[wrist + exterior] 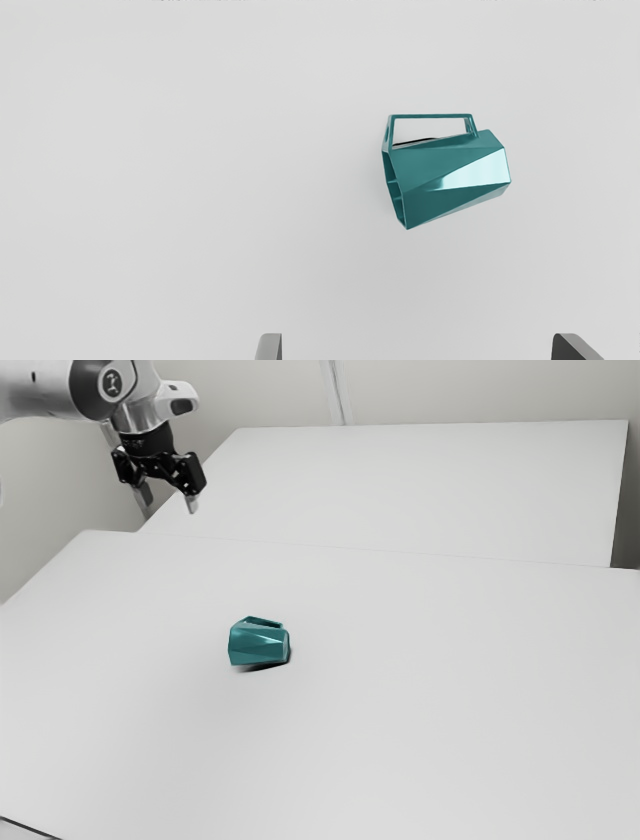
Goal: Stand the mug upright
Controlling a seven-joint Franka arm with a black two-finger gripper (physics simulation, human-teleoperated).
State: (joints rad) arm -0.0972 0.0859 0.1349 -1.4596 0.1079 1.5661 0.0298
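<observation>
Our black claw [168, 503], fingers spread wide, nothing between them, above the white table [420, 690], well apart from our one teal faceted mug [259, 643], lying on its side on the tabletop.

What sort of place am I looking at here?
Probably a simulated robot test room: a robot arm reaches in from the exterior view's upper left, a teal mug lies on its side on a white table, and pale walls stand behind.
</observation>
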